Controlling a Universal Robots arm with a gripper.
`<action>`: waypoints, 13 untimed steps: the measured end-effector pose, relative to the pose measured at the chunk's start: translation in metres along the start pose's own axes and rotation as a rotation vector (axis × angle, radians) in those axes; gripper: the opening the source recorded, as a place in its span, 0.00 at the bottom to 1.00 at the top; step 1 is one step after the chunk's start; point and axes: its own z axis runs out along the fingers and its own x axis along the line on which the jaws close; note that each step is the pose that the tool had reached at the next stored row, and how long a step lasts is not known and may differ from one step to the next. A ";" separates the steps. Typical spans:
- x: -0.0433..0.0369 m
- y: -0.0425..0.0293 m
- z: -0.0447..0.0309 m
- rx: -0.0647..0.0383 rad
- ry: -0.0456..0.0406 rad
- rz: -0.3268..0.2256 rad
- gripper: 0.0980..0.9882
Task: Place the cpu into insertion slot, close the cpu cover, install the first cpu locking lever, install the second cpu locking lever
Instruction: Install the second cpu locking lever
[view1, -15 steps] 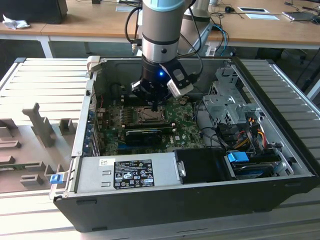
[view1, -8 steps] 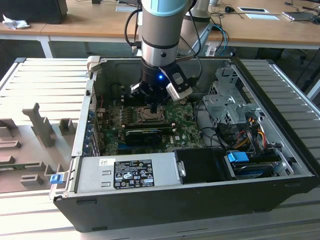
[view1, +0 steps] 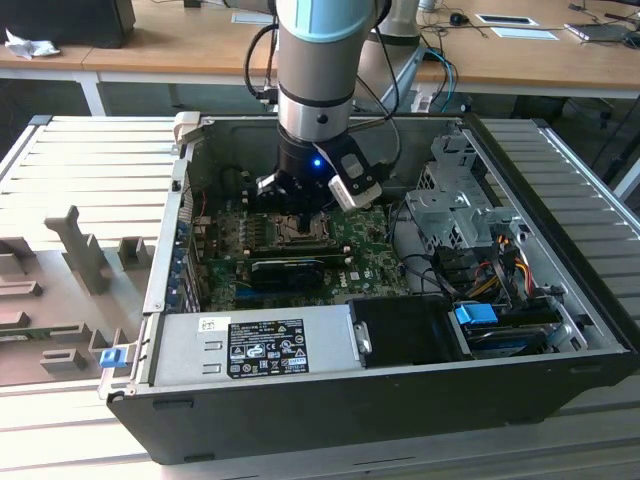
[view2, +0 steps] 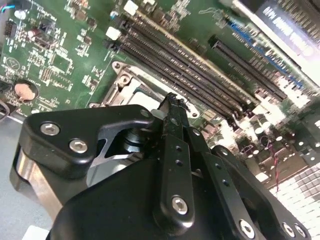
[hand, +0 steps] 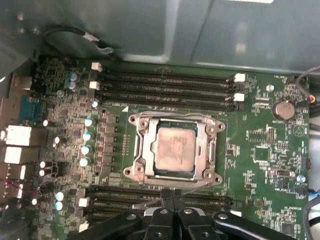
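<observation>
We see a ribbed grey worktop (view1: 70, 160) carrying an open computer case (view1: 400, 400), lying on its side with its interior facing up. Along the case's near wall lies a grey power supply box (view1: 255, 345) with a white label, and toward the exterior view's right stands a metal drive cage (view1: 455, 205). The robot arm (view1: 315, 70) reaches straight down into the case over the green motherboard (hand: 260, 130).

In the first wrist view we find the cpu socket in the middle of the board, between two banks of long black memory slots (hand: 165, 85). The cpu cover (hand: 141, 150) lies flat around the socket, its window framing the chip. The cpu (hand: 172, 152) sits in the socket, its pale metal top facing up inside that window.

The claw (hand: 170, 197) hangs just beside the socket's edge, above the nearer memory slots. Its two black fingers (hand: 165, 210) are pressed together with nothing between them. In the second wrist view we see the fingertip (view2: 172, 107) close above the socket's frame.
</observation>
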 end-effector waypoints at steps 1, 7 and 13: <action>0.0065 -0.0009 0.0004 0.000 0.0000 0.000 0.01; 0.0167 -0.0022 0.0120 -0.004 -0.0002 -0.002 0.01; 0.0221 -0.0053 0.0203 -0.032 -0.0019 -0.007 0.01</action>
